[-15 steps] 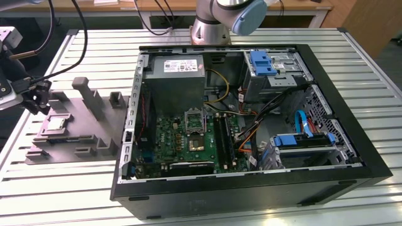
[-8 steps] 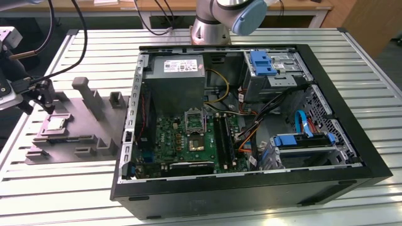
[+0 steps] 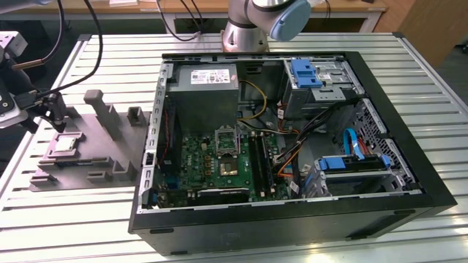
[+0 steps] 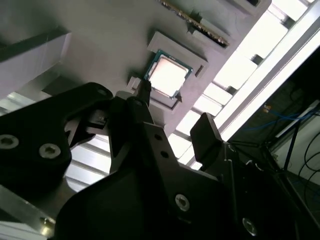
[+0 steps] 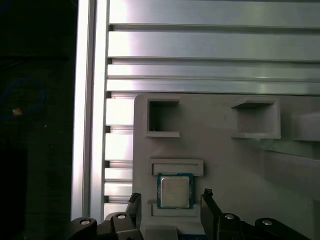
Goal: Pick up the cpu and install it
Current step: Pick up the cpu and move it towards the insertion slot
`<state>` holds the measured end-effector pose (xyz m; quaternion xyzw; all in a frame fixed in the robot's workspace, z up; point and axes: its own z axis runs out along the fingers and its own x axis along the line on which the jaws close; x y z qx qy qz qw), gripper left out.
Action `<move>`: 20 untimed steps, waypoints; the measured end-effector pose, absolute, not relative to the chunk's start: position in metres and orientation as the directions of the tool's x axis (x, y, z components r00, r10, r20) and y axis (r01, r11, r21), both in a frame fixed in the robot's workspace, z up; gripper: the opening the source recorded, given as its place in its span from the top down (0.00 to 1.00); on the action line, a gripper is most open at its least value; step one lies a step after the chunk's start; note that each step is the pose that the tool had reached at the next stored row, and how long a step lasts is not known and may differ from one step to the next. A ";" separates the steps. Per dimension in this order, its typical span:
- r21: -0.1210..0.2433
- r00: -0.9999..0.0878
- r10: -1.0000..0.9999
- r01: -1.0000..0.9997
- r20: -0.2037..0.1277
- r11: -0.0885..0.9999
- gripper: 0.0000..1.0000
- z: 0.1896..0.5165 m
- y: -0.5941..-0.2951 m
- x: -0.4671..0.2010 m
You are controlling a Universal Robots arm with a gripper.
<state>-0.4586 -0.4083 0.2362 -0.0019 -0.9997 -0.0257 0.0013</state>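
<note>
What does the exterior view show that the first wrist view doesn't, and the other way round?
The exterior view gives the wider scene: the open computer case, the green circuit board inside it, and the arm's base behind it.

The first wrist view gives the close detail: the tool has its two fingers apart, one on either side of the cpu, not gripping it.

Both views show the cpu lying in its recess in the grey holder, the tool by it, and the slatted metal table beneath.
</note>
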 end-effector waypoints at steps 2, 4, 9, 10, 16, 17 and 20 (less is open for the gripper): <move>0.051 -1.000 0.008 0.008 0.002 0.999 0.41 0.235 -0.408 -0.456; 0.051 -1.000 0.011 0.012 0.002 0.999 0.41 0.234 -0.408 -0.455; 0.051 -1.000 0.014 0.014 0.002 0.999 0.34 0.229 -0.408 -0.455; 0.052 -1.000 0.014 0.014 0.002 0.999 0.28 0.227 -0.408 -0.455; 0.052 -1.000 0.014 0.014 0.002 0.999 0.28 0.216 -0.409 -0.455; 0.052 -1.000 0.015 0.015 0.002 0.999 0.28 0.215 -0.410 -0.455; 0.052 -1.000 0.017 0.017 0.003 0.999 0.28 0.209 -0.411 -0.455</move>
